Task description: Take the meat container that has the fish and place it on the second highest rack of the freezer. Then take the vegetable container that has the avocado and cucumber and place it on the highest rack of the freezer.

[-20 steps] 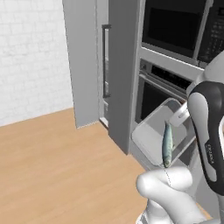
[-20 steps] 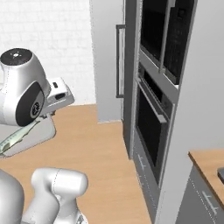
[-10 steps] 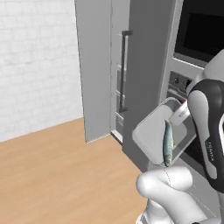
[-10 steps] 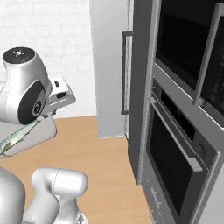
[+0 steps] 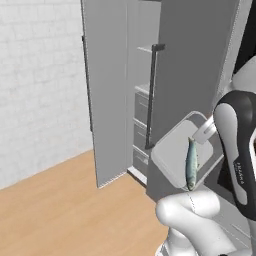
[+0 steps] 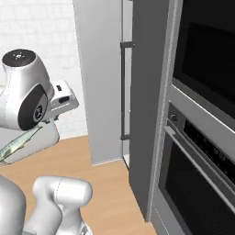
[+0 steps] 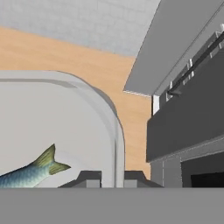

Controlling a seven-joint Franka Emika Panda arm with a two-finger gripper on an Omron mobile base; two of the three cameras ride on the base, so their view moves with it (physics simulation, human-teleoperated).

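In the left base view the meat container [image 5: 175, 159], a pale shallow tray with rounded corners, hangs tilted steeply in front of the arm, held by its upper right corner where the gripper [image 5: 204, 134] meets the rim; that corner hold is probably why the tray droops. The fish [image 5: 191, 162] lies across the tray's middle, head toward the low end, and it is the only thing in the container. Beyond it stands the freezer [image 5: 195, 60], its left door [image 5: 107, 95] swung open so that pale shelves and drawers [image 5: 141, 117] show in the gap beside the dark bar handle [image 5: 151, 95]; the open door suggests the tray is being carried toward a rack, not yet placed. In the right base view the container [image 6: 34, 143] sits low at the left edge under the white wrist, the fish [image 6: 18, 143] stretched along it, well apart from the freezer's opening [image 6: 126, 55] and from the black oven [image 6: 202, 151] further right. In the hand view the two fingertips [image 7: 89, 178] are closed on the container's rim [image 7: 114, 131], one on each side of the wall, with the fish's tail [image 7: 46, 162] resting on the tray floor just inside, near the gripped edge.
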